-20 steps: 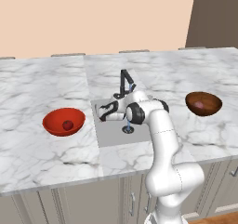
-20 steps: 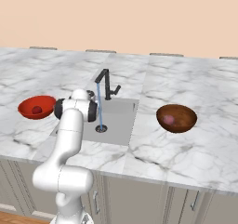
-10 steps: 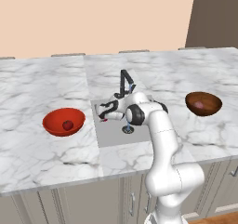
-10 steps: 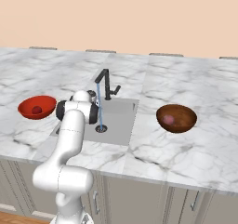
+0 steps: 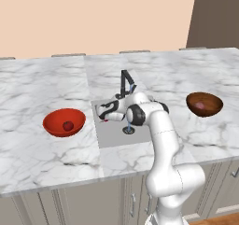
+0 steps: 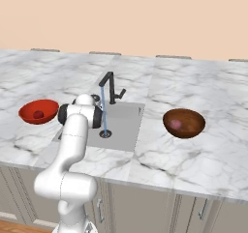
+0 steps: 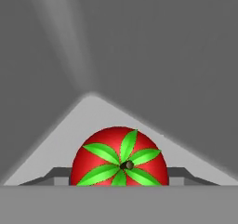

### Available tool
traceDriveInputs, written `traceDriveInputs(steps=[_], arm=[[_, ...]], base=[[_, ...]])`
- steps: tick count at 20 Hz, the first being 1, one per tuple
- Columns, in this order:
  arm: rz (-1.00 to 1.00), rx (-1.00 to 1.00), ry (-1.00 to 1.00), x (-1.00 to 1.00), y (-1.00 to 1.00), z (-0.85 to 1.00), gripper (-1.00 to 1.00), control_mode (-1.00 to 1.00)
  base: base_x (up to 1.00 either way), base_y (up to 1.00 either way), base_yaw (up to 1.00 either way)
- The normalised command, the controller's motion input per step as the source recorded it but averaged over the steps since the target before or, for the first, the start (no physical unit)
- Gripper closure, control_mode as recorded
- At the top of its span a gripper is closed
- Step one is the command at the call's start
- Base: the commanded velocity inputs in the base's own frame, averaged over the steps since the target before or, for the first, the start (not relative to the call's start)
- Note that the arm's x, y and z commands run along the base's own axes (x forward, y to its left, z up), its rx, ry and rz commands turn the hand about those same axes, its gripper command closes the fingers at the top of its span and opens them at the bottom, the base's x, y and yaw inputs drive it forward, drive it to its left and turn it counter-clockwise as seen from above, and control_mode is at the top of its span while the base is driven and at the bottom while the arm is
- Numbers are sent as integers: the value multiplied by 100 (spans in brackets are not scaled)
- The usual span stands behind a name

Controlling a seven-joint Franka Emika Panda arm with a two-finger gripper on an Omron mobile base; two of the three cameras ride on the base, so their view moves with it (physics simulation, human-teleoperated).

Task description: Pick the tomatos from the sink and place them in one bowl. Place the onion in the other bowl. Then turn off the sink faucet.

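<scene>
In the grey recessed sink (image 5: 112,131), the bright red tomato with a green leafy top (image 7: 119,164) sits clamped between the gripper's (image 5: 103,119) closed fingers, near the slim black faucet (image 5: 126,82) running water.

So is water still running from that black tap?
Yes, a thin blue stream falls from the faucet spout to the sink drain.
</scene>
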Motion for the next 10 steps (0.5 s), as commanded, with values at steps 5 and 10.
traceDriveInputs(steps=[5,10], arm=[[-3,-2,-2,-39,2,36,100,-100],[-8,-2,-3,-33,0,41,100,-100]], base=[[0,0,0],[0,0,0]])
